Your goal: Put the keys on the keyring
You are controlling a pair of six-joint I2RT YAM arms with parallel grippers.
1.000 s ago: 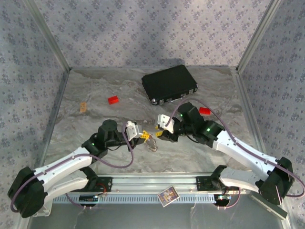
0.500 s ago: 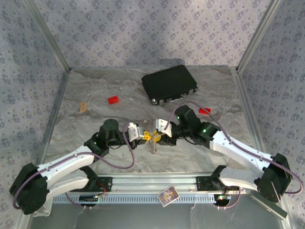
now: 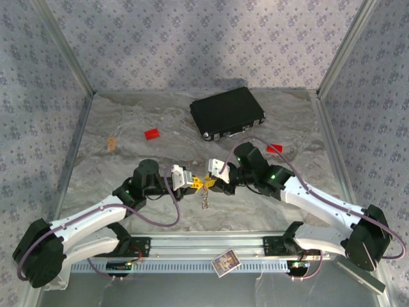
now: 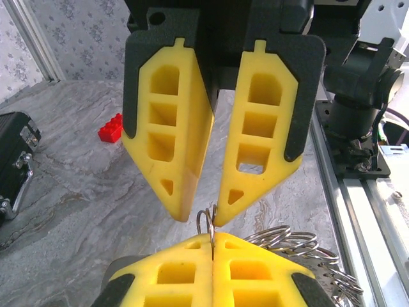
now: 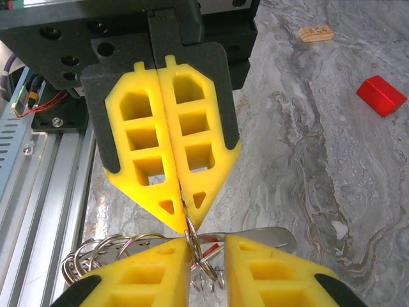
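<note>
My right gripper [image 4: 199,217] has just come in from the right and met my left gripper [image 4: 211,240] tip to tip over the middle of the table [image 3: 128,160]. A second ago the two stood clearly apart, with the keyring [image 4: 291,242] dangling between them. Half a second ago the gap was already narrower, and now the yellow fingertips nearly touch. My left jaws are pressed flat together and pinch one thin wire loop [image 5: 190,240] of the keyring, which stands up out of the seam between them. The rest of its silver coils bunch just beside those fingers and hang down below them. My right jaws have narrowed over the same second but are not closed: a slim gap remains, and the pinched loop sits inside that gap, close against one fingertip. I cannot tell whether that tip is actually touching the wire. I take this to mean the handover grip is being set up: one hand steadies the ring so the other can take hold of the loop or pry it open. I judge the keys not yet threaded, so the task is at an early stage. The black case [image 3: 227,112] and the red block [image 3: 152,133] lie where they lay before, well apart from the work
</note>
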